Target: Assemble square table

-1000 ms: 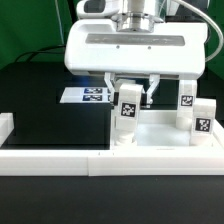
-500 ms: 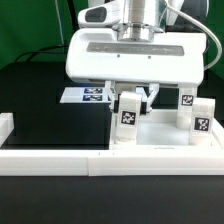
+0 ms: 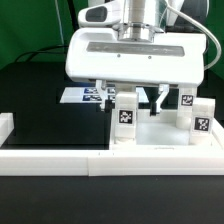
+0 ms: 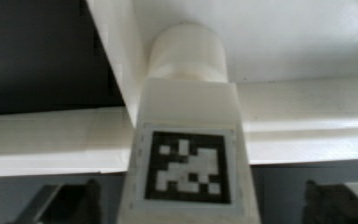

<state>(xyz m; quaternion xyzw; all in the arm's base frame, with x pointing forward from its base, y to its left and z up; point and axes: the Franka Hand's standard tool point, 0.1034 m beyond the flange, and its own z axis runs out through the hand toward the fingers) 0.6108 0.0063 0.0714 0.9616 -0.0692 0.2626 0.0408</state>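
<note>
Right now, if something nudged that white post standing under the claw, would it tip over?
Probably not easily. The leg stands upright on the tabletop, seemingly seated there. It looks like stiff plastic, likely light. The gripper sits open around it, not holding it.

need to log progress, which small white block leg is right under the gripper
The small white block leg standing between the open gripper fingers; two other legs stand apart toward the exterior view's right.

A broad white gripper [image 3: 132, 94] housing with rounded corners carries a long grey slot across its face, a silver-grey cylindrical wrist above it, and dark fingertips [image 4: 345, 199] below
</note>
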